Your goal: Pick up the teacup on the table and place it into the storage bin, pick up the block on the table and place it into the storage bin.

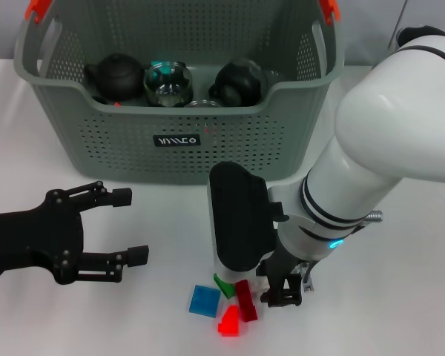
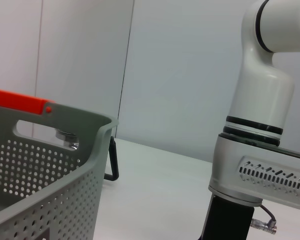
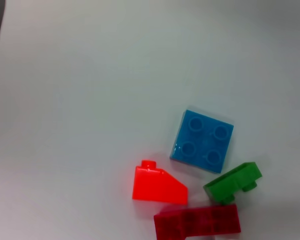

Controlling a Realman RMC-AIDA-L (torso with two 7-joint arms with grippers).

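**Blocks at near table edge, right gripper above them, bin at rear**

Four blocks lie closest to the head camera, clustered on the white table [image 1: 156, 311]. The bright red sloped block [image 1: 229, 322] is nearest; the blue square block [image 1: 205, 301] sits just beside it on the robot's left, four studs up. The dark red block [image 1: 245, 300] is a bar whose long axis runs near to far, tilted slightly. The green block [image 1: 224, 286] lies at the far end of the group, partly hidden under the arm. In the right wrist view the green and dark red blocks touch or nearly touch; the blue and bright red blocks lie apart from each other.

Right gripper [image 1: 285, 293] hangs low just beside the dark red block, on its right. Whether its fingers are parted or closed cannot be told.

Left gripper [image 1: 126, 226] hovers over bare table well left of the blocks, fingers spread wide, holding nothing.

Behind both arms stands the storage bin [image 1: 96, 141], its long side facing the robot, label forward, orange handle clips at both ends. It contains two dark teapots [image 1: 116, 76] and a glass vessel [image 1: 167, 83]. No teacup can be picked out on the table.

Open table surface lies to the left of the blocks and between them and the bin front. A pale wall [image 2: 180, 75] rises beyond the table.
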